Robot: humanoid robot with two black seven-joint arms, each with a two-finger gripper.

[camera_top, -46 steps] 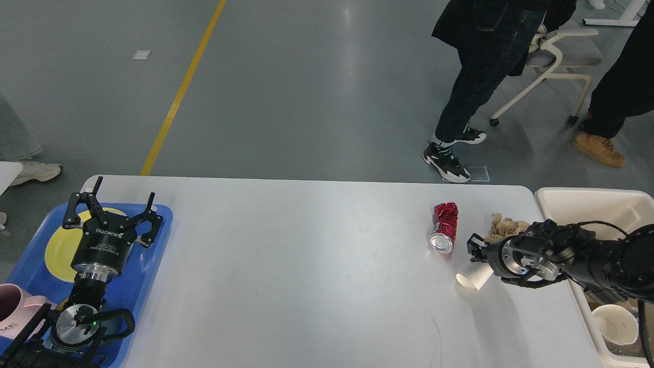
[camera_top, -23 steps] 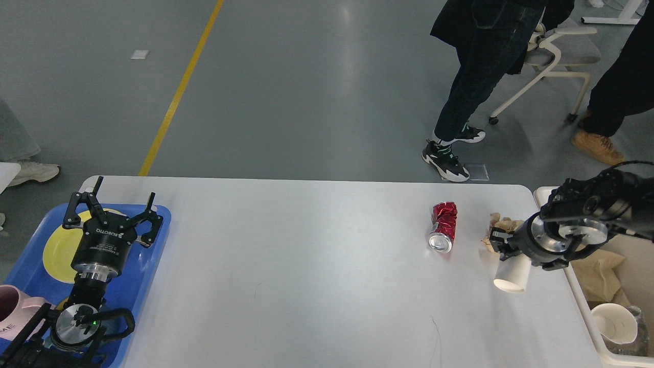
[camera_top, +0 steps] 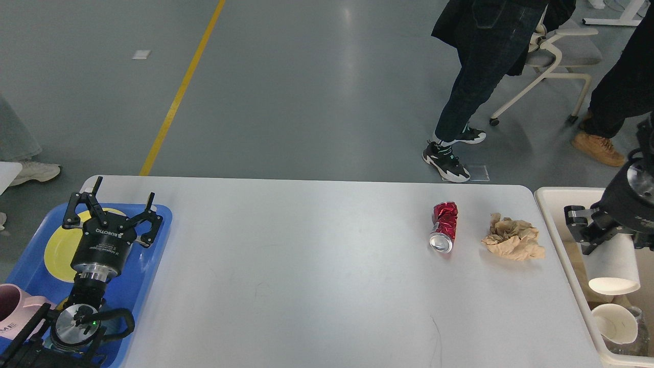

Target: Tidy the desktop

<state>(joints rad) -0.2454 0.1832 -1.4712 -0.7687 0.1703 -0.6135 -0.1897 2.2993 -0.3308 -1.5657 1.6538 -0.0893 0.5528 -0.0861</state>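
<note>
Nearest edge, left: pink mug [camera_top: 11,311], cut off by the frame; lettering only partly legible.
Left arm: rises over the blue tray [camera_top: 153,244]; left gripper [camera_top: 116,202] hangs above it, fingers spread wide, holding nothing.
Blue tray contents: yellow plate [camera_top: 57,251], partly hidden by the gripper body; the mug at its near corner.
Desktop [camera_top: 306,276]: white, rounded corners, fills the lower middle; long axis runs left to right; near edge cut off by the frame.
On desktop, right part: crushed red can [camera_top: 444,226] on its side, open end toward the viewer; crumpled brown paper [camera_top: 513,238] just beside it, apart.
Cream bin [camera_top: 554,204]: off the desktop's right end, partly out of frame; holds a paper cup [camera_top: 615,323] lying low inside, with brown paper beneath, hard to make out.
Right gripper [camera_top: 587,232]: over the bin, fingers pinching a white paper cup [camera_top: 611,263], mouth pointing down toward the viewer.
Far floor: yellow line [camera_top: 179,94], white chair [camera_top: 554,56], standing legs cut off above.
</note>
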